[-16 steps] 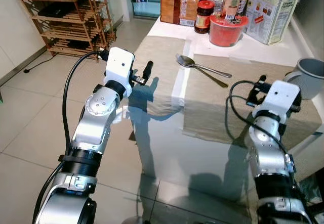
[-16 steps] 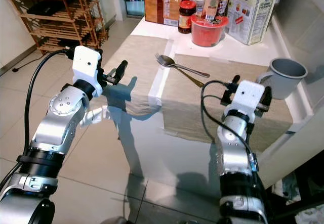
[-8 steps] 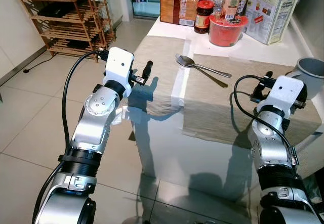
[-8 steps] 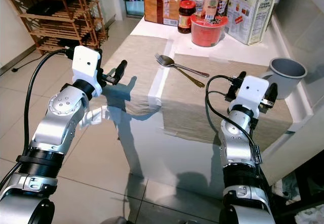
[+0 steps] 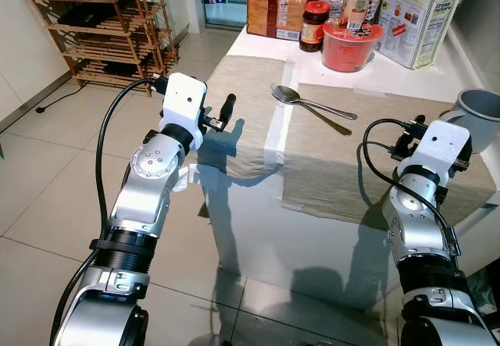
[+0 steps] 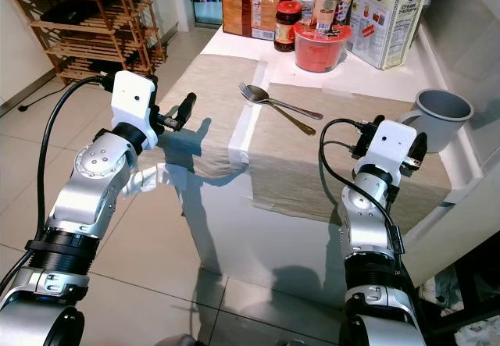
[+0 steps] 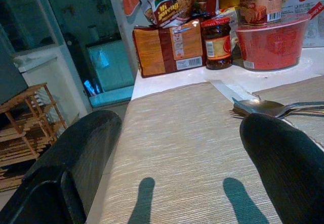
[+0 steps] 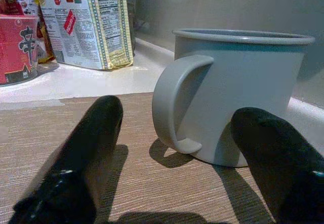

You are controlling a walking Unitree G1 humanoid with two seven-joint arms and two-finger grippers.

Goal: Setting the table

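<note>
A: Start at the left. What stands there?

B: A wooden rack point(image 5: 109, 33) on the tiled floor point(image 5: 47, 166), well apart from the table point(image 5: 258, 45). Next comes the left gripper point(image 7: 177, 148), held over the near left corner of the table above the left placemat point(image 5: 246, 104). Its fingers point(image 7: 81, 153) are spread wide with nothing between them, and their shadows fall on the mat.

A: And toward the middle?

B: A spoon point(image 5: 293, 96) and a fork point(image 6: 251, 90) lie together, their heads at the inner edge of the right placemat point(image 5: 351, 151), the handles running out across it. Behind them, at the far end of the table, stand a brown packet point(image 5: 269, 10), a jar with a red lid point(image 5: 314, 26), a red bowl of noodles point(image 5: 350, 45) and a cracker box point(image 5: 426, 14).

A: The right side?

B: The right gripper point(image 8: 190, 168) is low over the right placemat, pointing at a grey mug point(image 8: 243, 92). The mug stands upright at the mat's far right edge, its handle turned toward the gripper. The fingers point(image 8: 86, 153) are parted and empty, one on each side of the handle, apart from it.
</note>
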